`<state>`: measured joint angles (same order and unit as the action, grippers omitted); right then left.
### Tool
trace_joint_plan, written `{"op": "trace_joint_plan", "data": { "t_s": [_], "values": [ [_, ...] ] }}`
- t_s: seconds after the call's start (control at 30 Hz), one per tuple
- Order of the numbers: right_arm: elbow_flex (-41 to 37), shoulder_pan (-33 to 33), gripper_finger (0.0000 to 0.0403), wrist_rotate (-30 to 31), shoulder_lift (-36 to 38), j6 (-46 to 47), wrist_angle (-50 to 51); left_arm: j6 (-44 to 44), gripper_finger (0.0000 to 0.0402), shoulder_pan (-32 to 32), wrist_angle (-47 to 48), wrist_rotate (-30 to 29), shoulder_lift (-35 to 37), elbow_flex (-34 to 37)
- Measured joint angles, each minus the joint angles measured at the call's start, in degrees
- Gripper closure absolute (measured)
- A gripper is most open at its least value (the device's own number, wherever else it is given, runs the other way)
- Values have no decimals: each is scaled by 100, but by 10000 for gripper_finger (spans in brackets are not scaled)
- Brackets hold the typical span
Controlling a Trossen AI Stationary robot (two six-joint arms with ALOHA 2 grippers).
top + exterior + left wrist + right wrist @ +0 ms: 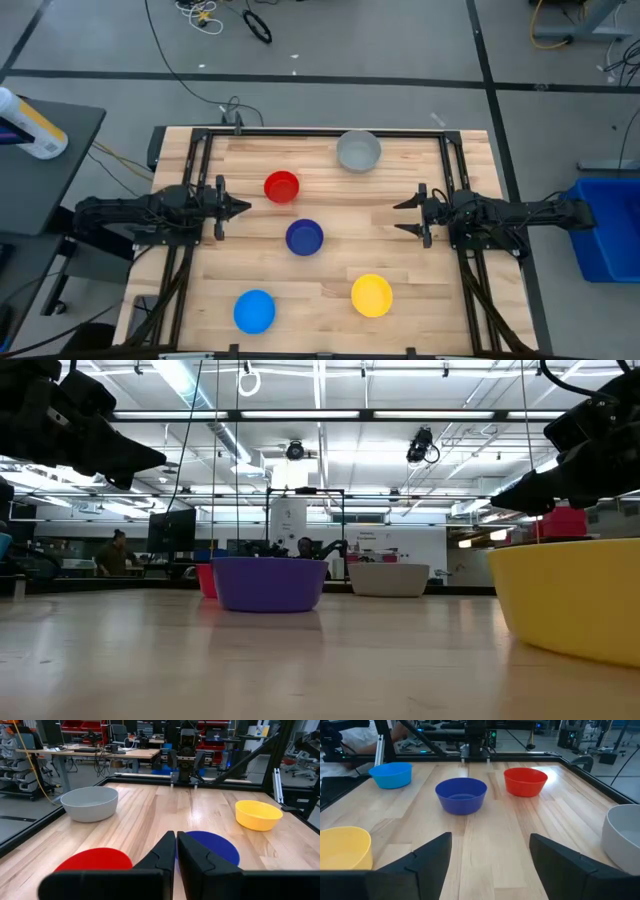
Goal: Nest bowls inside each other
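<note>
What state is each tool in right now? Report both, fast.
Left tool: closed, holding nothing, at the table's left edge.
Right tool: open, holding nothing, at the table's right edge.

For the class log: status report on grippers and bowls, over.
Left gripper shut, right gripper open, both empty at table sides. Five bowls apart, none nested: grey, red, dark blue, yellow, light blue. Nothing blocking.

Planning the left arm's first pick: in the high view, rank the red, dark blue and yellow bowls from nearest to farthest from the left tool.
From the left tool:
1. Red bowl, just beyond its tip, toward the far edge.
2. Dark blue bowl, table centre.
3. Yellow bowl, near-right area.
</note>
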<state>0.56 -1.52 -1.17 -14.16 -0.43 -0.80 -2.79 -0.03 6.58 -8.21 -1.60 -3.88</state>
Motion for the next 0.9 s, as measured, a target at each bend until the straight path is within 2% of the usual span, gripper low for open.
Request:
{"op": "trace_joint_plan", "data": {
  "t_s": [0.9],
  "values": [
    [2, 0, 99, 0, -1, 0, -1, 0, 380, 1, 1, -2, 0, 0]
  ]
}}
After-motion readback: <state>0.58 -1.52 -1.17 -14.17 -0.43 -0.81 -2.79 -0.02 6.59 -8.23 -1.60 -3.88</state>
